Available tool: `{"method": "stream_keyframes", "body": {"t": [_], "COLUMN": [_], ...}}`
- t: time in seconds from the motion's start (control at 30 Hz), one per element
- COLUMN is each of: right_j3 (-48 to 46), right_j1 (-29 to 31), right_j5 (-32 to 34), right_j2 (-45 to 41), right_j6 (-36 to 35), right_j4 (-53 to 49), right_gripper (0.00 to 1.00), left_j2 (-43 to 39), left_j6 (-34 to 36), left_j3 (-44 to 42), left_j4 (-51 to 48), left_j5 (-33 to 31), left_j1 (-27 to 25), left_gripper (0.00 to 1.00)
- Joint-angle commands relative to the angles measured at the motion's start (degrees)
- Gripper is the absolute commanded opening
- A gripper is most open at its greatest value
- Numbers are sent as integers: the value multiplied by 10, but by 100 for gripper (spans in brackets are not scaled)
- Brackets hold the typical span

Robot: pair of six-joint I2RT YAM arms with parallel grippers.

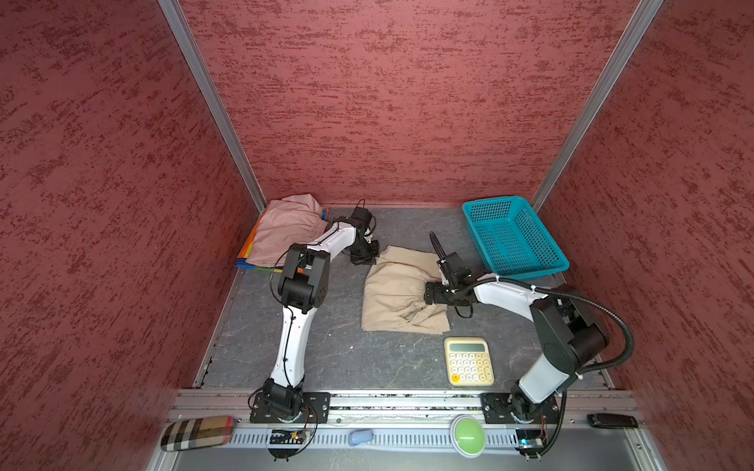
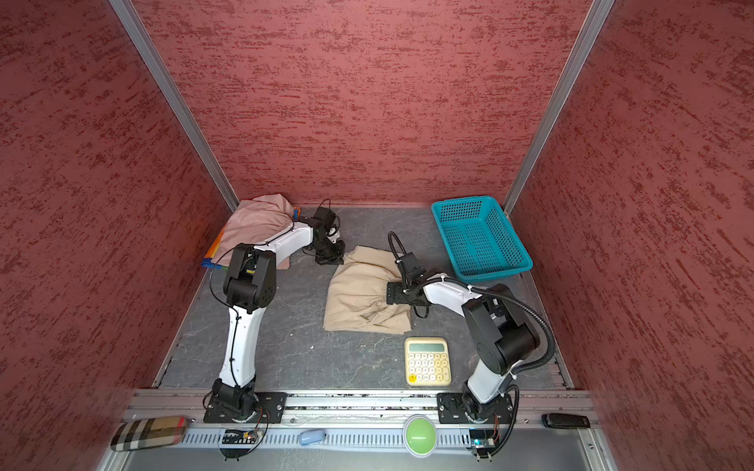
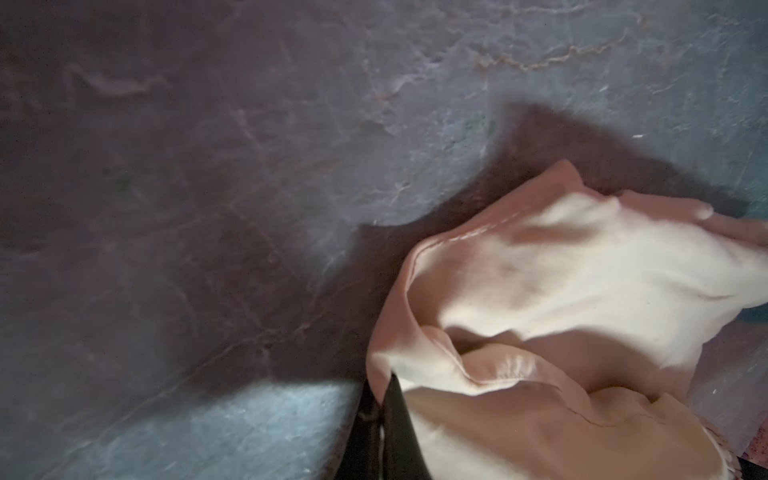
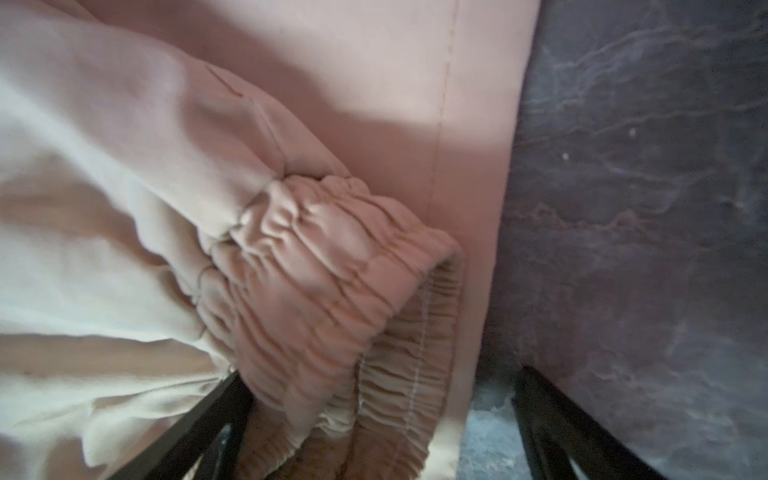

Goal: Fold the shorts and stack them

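Stacked already, well to the left of the basket (image 1: 526, 271): pink shorts (image 1: 281, 232) on top of rainbow shorts (image 1: 244, 255), only a striped edge showing. Left to do: beige shorts (image 1: 398, 297), lying rumpled on the table (image 1: 326, 350) just left of the basket. Pinches a corner of the beige shorts, on the side away from the basket, with the left gripper (image 1: 366, 259), fingers closed on the hem. Straddles the gathered waistband with the right gripper (image 1: 428, 292), fingers spread wide, nothing clamped. Judged stage: start of the last fold, then transfer onto the pink shorts; roughly two thirds complete.
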Motion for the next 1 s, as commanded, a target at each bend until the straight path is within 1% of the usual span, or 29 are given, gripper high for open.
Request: {"method": "stream_keyframes", "body": {"t": [0.0,0.1,0.2,0.27,0.37,0.43,0.47,0.5,0.53,0.6,0.63,0.73,0.8,0.87,0.97], "right_j3": [-22,-34,-44,-50,-52,-46,-41,-33,-27,-14,-10,3,7,9,11], "right_j1": [-3,-3,-4,-5,-6,-7,-6,-6,-6,-7,-6,-6,-7,-6,-7], "right_j5": [-12,-13,-13,-15,-27,-39,-40,-44,-47,-52,-54,-58,-59,-63,-71], "right_j2": [22,29,31,28,24,21,20,17,15,9,7,4,3,1,-4], "right_j6": [3,6,7,8,9,8,7,6,6,7,6,5,3,4,6], "right_j4": [11,20,24,26,32,36,35,32,31,25,23,17,16,16,20], "right_gripper": [99,99,99,99,99,99,99,99,99,99,99,99,99,99,99], "left_j2": [-11,-30,-45,-52,-53,-61,-71,-88,-108,-139,-151,-196,-218,-232,-241], "left_j6": [3,-4,-38,-50,-47,-58,-68,-80,-88,-83,-78,-67,-43,-24,-17], "left_j3": [1,-25,-67,-84,-72,-73,-82,-96,-109,-118,-121,-158,-187,-220,-275], "left_j4": [4,32,79,100,94,113,132,153,165,154,141,115,88,70,69], "left_j5": [-14,-2,55,72,80,125,147,165,171,169,166,152,130,106,88], "left_j1": [21,45,89,113,123,126,126,126,124,119,119,123,123,121,121], "left_gripper": [0,0,0,0,0,0,7,22,49,86,100,99,99,99,99]}}
